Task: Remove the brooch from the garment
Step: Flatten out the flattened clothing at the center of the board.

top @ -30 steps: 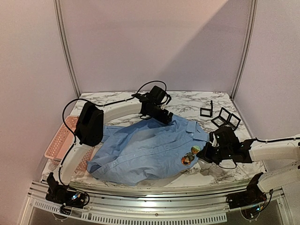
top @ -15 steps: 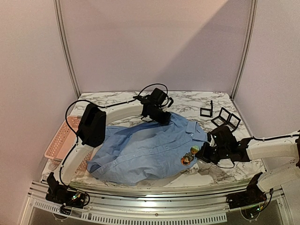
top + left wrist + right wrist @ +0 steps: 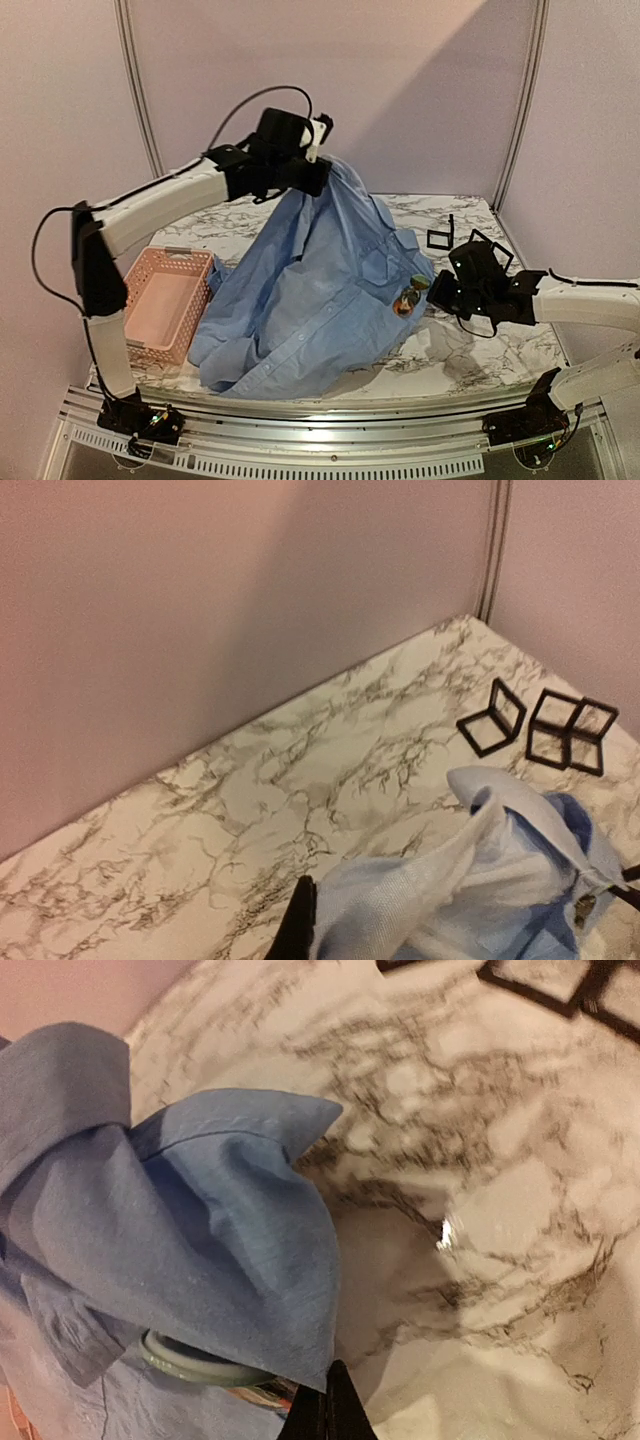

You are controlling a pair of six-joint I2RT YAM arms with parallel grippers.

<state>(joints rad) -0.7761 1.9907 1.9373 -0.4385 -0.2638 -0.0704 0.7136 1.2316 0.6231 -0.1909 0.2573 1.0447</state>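
The left claw [image 3: 312,178] sits high in the upper middle of the overhead view, pinching a bunch of the light blue garment [image 3: 320,290] and holding it aloft. From there the fabric hangs in a wrinkled tent down to the marble worktop [image 3: 480,350], where its lower folds pile up in the lower centre. In the left wrist view one dark finger [image 3: 297,925] shows at the bottom edge, against the bunched cloth.

The brooch [image 3: 408,299], round and multicoloured, is on the garment's right side, just below the collar. The right claw [image 3: 433,291] is right against it from the right. In the right wrist view its tips form one dark wedge at the bottom edge, beside the brooch's pale green rim; I cannot tell whether they grip anything.

A pink basket [image 3: 182,254] stands at the left, and black square frames [image 3: 478,247] stand at the upper right.
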